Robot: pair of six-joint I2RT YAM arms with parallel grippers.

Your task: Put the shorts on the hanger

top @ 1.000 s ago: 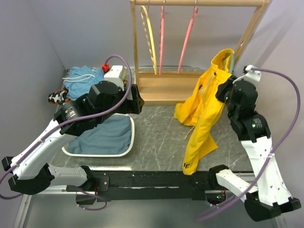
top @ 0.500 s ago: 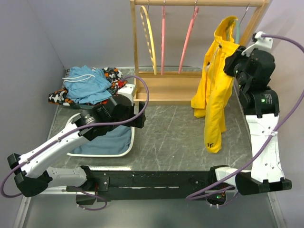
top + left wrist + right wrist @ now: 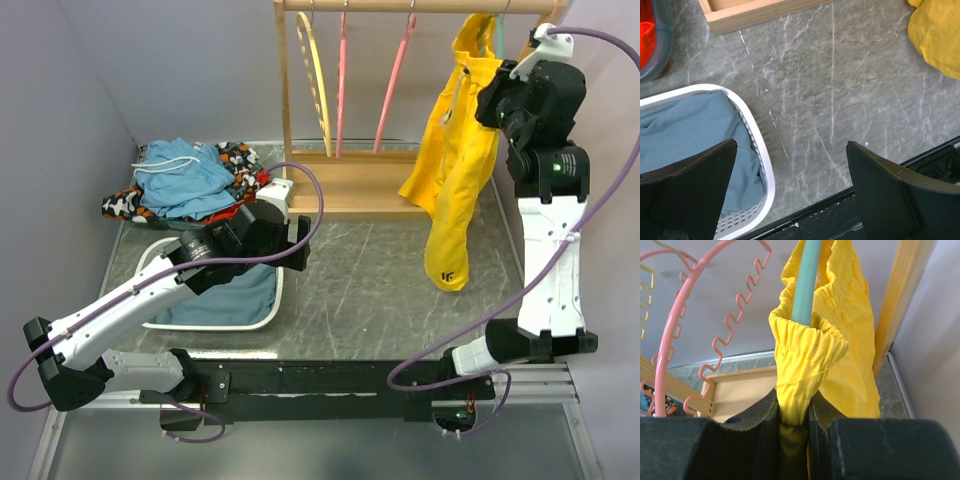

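Note:
The yellow shorts (image 3: 455, 160) hang full length at the right end of the wooden rack, with the dark logo near the bottom hem. Their gathered waistband (image 3: 807, 347) is wrapped around the pale teal hanger (image 3: 805, 285), which passes through it. In the top view only a bit of the hanger (image 3: 497, 38) shows near the rail. My right gripper (image 3: 794, 407) is raised high by the rack (image 3: 500, 95) and is shut on the bunched waistband just below the hanger arm. My left gripper (image 3: 790, 185) (image 3: 296, 240) is open and empty, well above the table beside the basket.
The wooden rack (image 3: 420, 6) holds two pink hangers (image 3: 396, 80) and a yellow hanger (image 3: 312, 75). A white basket (image 3: 272, 305) holds blue cloth. A pile with light blue shorts (image 3: 185, 172) lies at the back left. The rack's wooden base tray (image 3: 340, 185) sits behind.
My right arm has lifted the shorts off the table up to the rack rail, so they now hang free. My left arm has lowered over the table.

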